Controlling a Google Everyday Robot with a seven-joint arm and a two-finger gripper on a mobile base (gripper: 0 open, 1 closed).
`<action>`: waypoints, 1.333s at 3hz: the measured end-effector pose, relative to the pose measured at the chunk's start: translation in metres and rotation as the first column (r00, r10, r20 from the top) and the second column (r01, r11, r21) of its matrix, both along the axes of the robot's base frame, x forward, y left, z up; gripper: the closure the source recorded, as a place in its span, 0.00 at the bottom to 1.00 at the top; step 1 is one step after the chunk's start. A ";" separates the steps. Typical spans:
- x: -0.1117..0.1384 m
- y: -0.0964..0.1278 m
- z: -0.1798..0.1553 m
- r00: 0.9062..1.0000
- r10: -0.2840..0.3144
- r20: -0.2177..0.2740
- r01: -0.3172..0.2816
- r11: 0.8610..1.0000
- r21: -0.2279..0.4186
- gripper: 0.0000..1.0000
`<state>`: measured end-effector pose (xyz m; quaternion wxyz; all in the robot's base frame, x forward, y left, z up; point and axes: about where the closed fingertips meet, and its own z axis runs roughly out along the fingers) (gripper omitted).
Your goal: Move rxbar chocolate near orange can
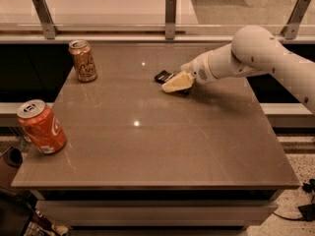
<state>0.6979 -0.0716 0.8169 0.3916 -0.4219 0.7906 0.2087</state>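
The rxbar chocolate (162, 76) is a small black wrapper lying flat on the brown table, right of centre toward the back; only its left end shows. My gripper (176, 83) comes in from the right on the white arm and sits low over the bar's right part, covering it. The orange can (83, 60) stands upright at the table's back left, well to the left of the bar and the gripper.
A bright red can (41, 127) stands at the table's front left edge. A glass rail with metal posts (170, 16) runs behind the table (162, 151). The white arm (256, 53) spans the back right of the table.
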 end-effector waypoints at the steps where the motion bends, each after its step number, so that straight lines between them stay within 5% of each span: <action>1: 0.000 0.000 0.004 1.000 0.000 0.000 0.000 1.000 0.000 1.00; 4: -0.009 -0.010 0.029 0.999 -0.028 0.030 0.029 0.999 -0.019 1.00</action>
